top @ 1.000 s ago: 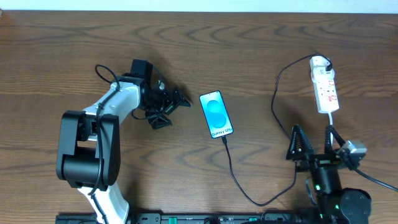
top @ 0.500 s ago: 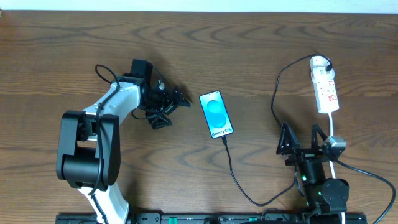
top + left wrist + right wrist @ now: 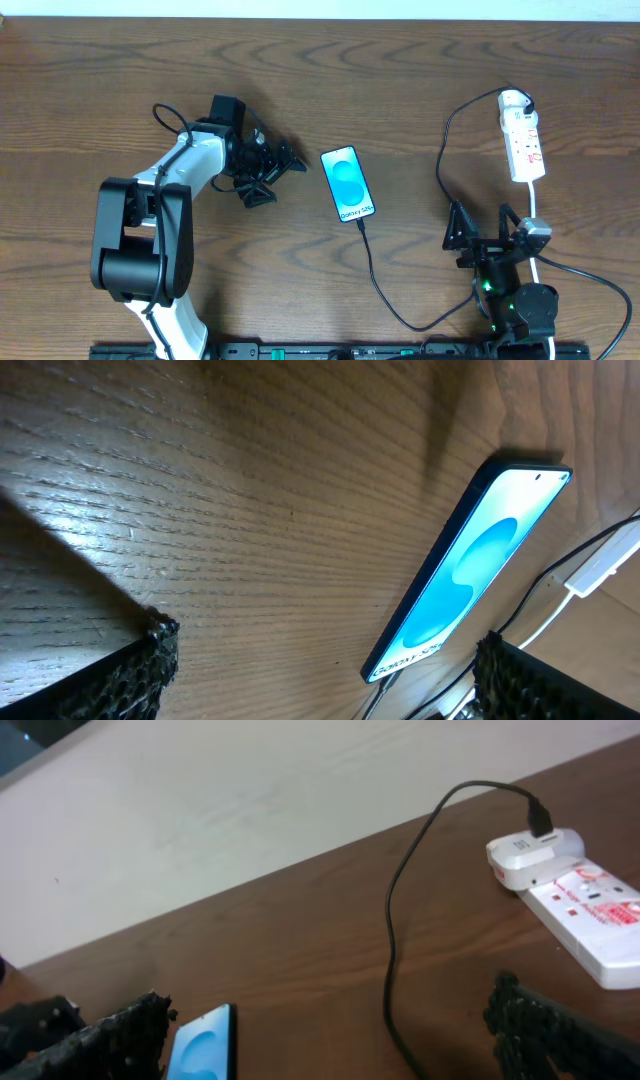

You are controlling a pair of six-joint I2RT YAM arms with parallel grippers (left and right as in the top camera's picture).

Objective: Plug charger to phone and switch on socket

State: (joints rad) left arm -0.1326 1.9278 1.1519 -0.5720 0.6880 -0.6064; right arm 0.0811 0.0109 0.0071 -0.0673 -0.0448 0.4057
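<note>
Overhead, one phone point(image 3: 348, 184), one charger point(image 3: 371, 258), one socket point(image 3: 522, 138) and two robot arms share a brown wooden table point(image 3: 120, 80). The phone lies screen-up and lit at the middle of the table, its long axis running from the far edge toward the near edge, slightly tilted. Its "Galaxy" end points toward the arms' bases, and there the charger's connector tip meets its short edge. The black cable loops toward the near edge, then climbs to a white plug point(image 3: 540, 820) seated in the socket's round far end. The socket lies lengthwise, far to near, at the right of the table, with a thick white cord point(image 3: 534, 200) leaving its near end.

The left gripper point(image 3: 280, 180) sits just left of the phone with its jaws spread wide, holding nothing. The right gripper point(image 3: 480, 212) is near the socket's near end, jaws equally wide and empty.

Compared with a second ago, the right arm has shifted left and come down toward the table. The left arm, phone, charger and socket have not moved, and both sets of jaws remain apart.
</note>
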